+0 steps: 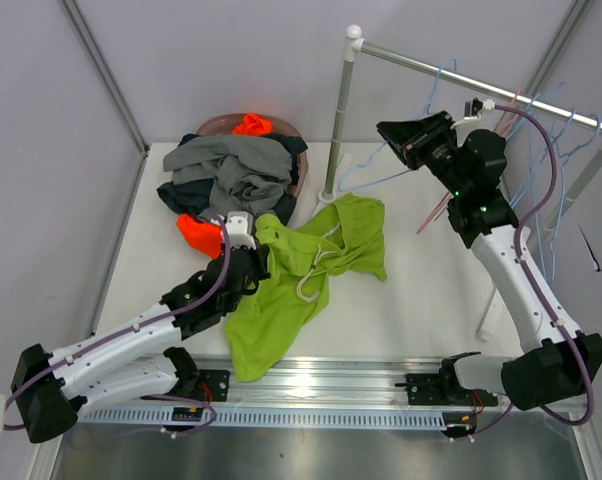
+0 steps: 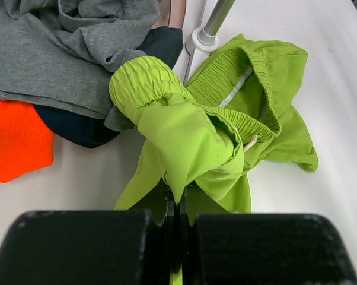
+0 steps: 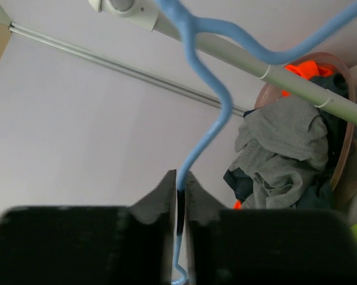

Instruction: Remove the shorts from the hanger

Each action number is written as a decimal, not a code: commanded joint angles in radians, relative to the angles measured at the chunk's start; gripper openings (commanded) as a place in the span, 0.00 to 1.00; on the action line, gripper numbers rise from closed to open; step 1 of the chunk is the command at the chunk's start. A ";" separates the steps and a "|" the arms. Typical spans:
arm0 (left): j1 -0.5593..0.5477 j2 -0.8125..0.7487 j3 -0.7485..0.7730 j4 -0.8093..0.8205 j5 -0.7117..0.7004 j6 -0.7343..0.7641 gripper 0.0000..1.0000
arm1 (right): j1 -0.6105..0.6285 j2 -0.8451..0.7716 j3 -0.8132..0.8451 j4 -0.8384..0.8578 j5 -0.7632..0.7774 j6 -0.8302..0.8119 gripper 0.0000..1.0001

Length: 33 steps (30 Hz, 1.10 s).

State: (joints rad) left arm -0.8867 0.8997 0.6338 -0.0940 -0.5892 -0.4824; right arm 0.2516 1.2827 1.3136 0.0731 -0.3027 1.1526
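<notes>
- Your left arm lies low, stretched forward over the smooth white table. The left gripper has its black fingers pressed together on a fold of the lime green shorts.
- Those shorts are off the hanger and lie crumpled on the table. The fabric is thin and smooth, the waistband ribbed and gathered, and a white drawstring peeks out.
- Just beyond, soft grey shorts are heaped over dark navy shorts. Mesh-textured bright orange shorts poke out beside them, all piled in and around a round pinkish basket.
- Farther off, your right arm stands raised and bent. The right gripper is up by the pale metal rail, fingers pinched on the thin wire of a blue hanger, which crosses the rail.
</notes>
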 commanded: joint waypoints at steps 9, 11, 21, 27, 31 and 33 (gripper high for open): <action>0.006 -0.042 0.128 -0.062 -0.035 0.031 0.00 | 0.139 -0.184 0.053 -0.172 0.145 -0.166 0.99; 0.006 -0.045 0.194 -0.084 -0.044 0.059 0.00 | 0.170 -0.215 0.049 -0.214 0.183 -0.198 0.99; 0.080 0.050 0.493 -0.171 -0.011 0.174 0.00 | 0.270 -0.309 0.039 -0.478 0.431 -0.350 0.99; 0.095 0.065 0.509 -0.174 -0.008 0.179 0.00 | 0.268 -0.283 0.100 -0.630 0.494 -0.451 0.99; 0.143 0.079 0.556 -0.199 0.017 0.195 0.00 | 0.268 -0.241 0.160 -0.726 0.551 -0.513 0.99; 0.184 0.090 0.583 -0.230 0.035 0.211 0.00 | 0.268 -0.230 0.179 -0.775 0.594 -0.531 0.99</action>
State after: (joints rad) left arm -0.7544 0.9897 1.1252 -0.3340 -0.5797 -0.3115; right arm 0.5179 1.0420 1.4307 -0.6056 0.1921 0.6991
